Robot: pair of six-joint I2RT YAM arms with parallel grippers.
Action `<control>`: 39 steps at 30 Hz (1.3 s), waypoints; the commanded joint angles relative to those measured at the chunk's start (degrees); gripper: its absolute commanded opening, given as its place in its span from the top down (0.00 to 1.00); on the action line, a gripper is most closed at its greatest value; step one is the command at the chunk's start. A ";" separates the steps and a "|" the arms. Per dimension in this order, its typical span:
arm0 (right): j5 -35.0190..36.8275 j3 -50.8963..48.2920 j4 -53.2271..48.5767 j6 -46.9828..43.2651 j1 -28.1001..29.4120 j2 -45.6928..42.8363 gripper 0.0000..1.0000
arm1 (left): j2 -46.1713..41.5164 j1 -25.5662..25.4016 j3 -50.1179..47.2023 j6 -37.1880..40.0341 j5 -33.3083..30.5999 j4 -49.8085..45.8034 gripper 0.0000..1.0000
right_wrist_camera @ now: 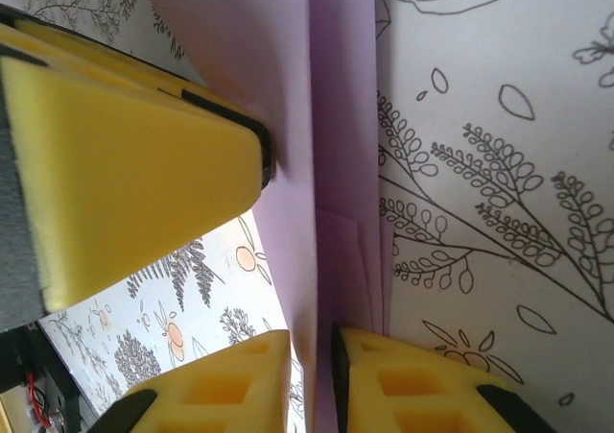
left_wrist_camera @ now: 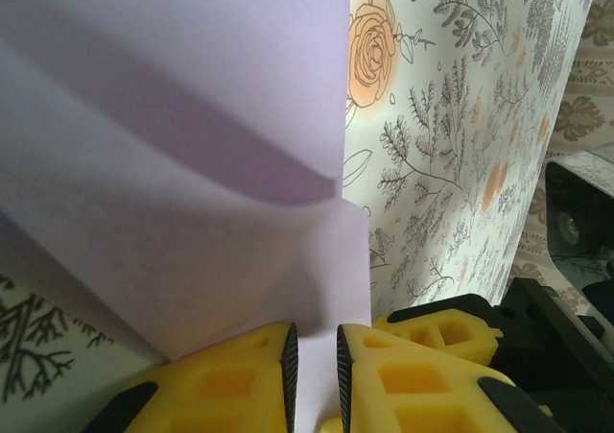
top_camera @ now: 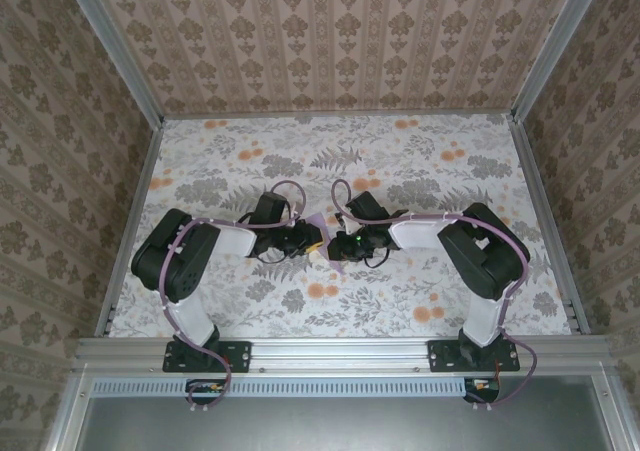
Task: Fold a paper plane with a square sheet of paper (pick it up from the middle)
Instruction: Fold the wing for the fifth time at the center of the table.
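Over the middle of the floral desk (top_camera: 420,161) the left arm (top_camera: 185,256) and the right arm (top_camera: 480,246) were bent inward until their tips nearly met. The sheet of paper (top_camera: 319,220) lay between them. From above just small lavender corners of it showed, poking out on the far and near sides of the black wrists.

The left fingers (left_wrist_camera: 230,380) stood narrow, their yellow pads a thin gap apart, with the paper showing through that gap. In the left wrist view the paper spread away from them in a broad, unmarked lavender sweep. It was bent into soft layers, with a shadowed fold running across it (a shorter flap lay over the larger one, ending just above the pads). To the right of it lay the desk's orange rose and grey ferns.

The right fingers (right_wrist_camera: 413,390) were narrow too and part open around the same paper, which passed straight between them. Several layers lay stacked there, with a straight crease running away from the pads. In that view one of the left fingers came in from the upper left, its tip against the sheet or just beside it — which of the two could not be told.
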 commanded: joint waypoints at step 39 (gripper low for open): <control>-0.50 -0.87 -9.53 -4.56 0.93 -5.57 0.76 | 0.21 -0.35 -0.02 0.87 -2.16 -2.88 0.79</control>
